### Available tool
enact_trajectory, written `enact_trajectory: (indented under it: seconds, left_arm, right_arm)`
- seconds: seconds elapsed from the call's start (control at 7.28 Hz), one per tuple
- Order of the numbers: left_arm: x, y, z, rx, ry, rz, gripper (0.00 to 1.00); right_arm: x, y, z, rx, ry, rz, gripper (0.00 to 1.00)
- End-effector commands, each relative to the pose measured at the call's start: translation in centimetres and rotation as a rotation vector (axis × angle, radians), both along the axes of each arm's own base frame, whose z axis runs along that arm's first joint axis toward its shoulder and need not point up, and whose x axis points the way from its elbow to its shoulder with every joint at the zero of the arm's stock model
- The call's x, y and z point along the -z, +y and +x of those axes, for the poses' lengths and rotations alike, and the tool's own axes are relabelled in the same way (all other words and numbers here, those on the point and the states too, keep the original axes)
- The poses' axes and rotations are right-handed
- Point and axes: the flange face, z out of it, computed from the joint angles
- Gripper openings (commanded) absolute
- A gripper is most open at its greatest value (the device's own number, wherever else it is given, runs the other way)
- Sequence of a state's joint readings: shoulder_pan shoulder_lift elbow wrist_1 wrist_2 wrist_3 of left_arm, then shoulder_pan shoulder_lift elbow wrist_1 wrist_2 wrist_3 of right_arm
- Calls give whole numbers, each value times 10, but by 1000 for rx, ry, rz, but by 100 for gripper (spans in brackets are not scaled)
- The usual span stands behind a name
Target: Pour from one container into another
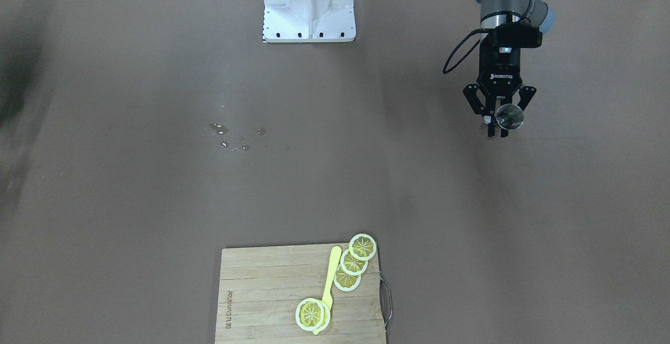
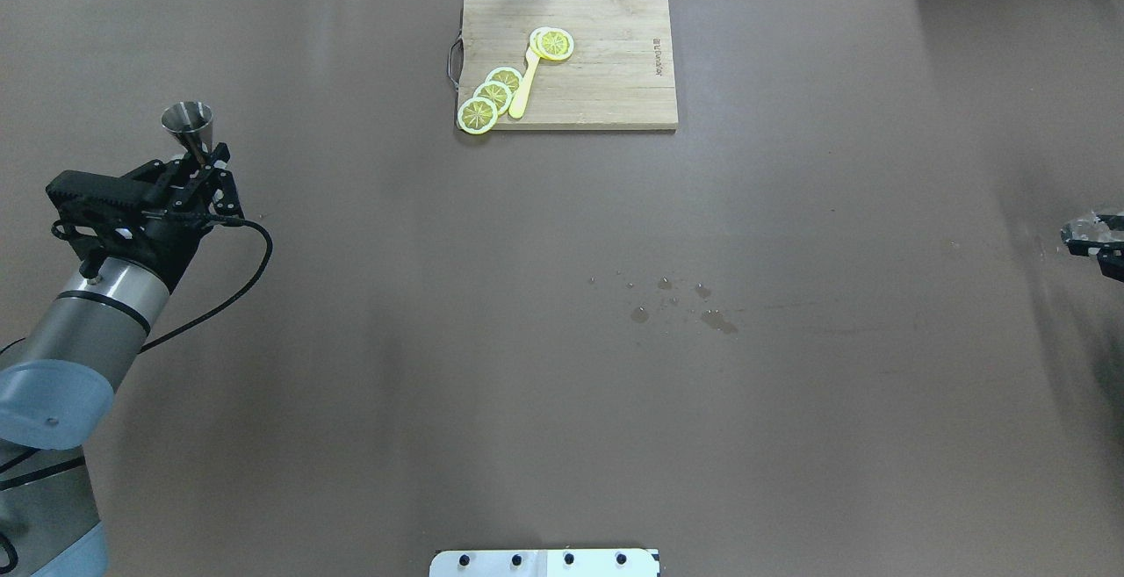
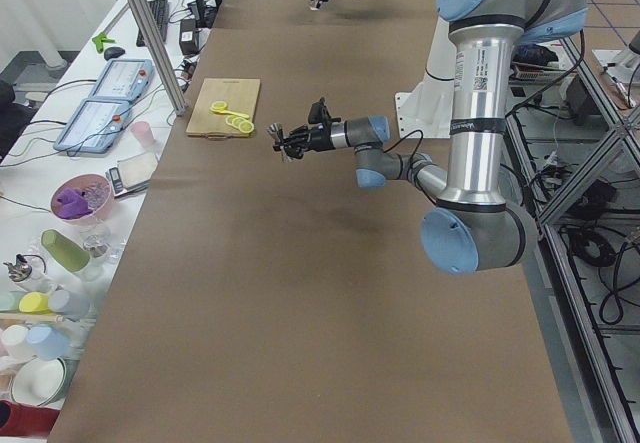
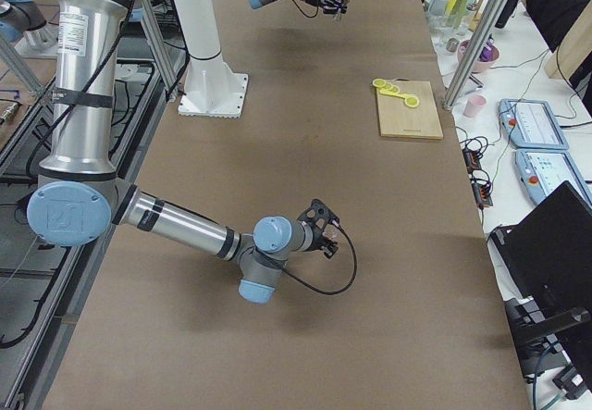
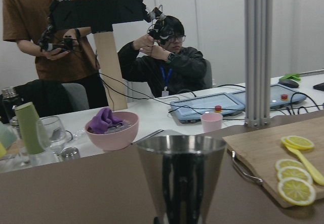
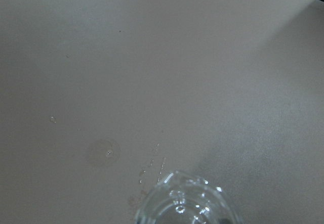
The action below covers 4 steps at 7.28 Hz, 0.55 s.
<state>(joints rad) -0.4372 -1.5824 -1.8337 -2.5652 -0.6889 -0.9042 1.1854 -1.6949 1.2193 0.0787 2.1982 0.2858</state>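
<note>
My left gripper (image 2: pixel 207 166) is shut on the narrow waist of the shiny steel jigger (image 2: pixel 188 121), which it holds upright above the table's far left part. The jigger's upper cone (image 5: pixel 180 169) fills the middle of the left wrist view, and from the front the jigger (image 1: pixel 509 115) shows just past the gripper (image 1: pixel 498 126). At the overhead view's right edge, my right gripper (image 2: pixel 1094 241) is shut on the small clear glass (image 2: pixel 1087 228). The glass's rim (image 6: pixel 181 204) shows at the bottom of the right wrist view, above the brown table.
A wooden cutting board (image 2: pixel 615 76) with lemon slices (image 2: pixel 479 114) and a yellow utensil (image 2: pixel 522 90) lies at the far middle edge. Water droplets (image 2: pixel 702 313) spot the table's centre. The robot's white base (image 1: pixel 309 3) stands at the near edge. Operators sit beyond the far side.
</note>
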Motion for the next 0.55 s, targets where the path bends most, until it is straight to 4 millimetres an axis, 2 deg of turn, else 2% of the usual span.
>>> enact_trajectory:
  seconds: [0.0, 0.41]
  left_arm:
    - [-20, -11, -7, 138, 27, -58, 0]
    - [-63, -21, 5, 377, 37, -153, 0]
  right_arm:
    - [-8, -12, -16, 18, 2, -11, 0]
    - [-12, -16, -34, 52, 6, -16, 0]
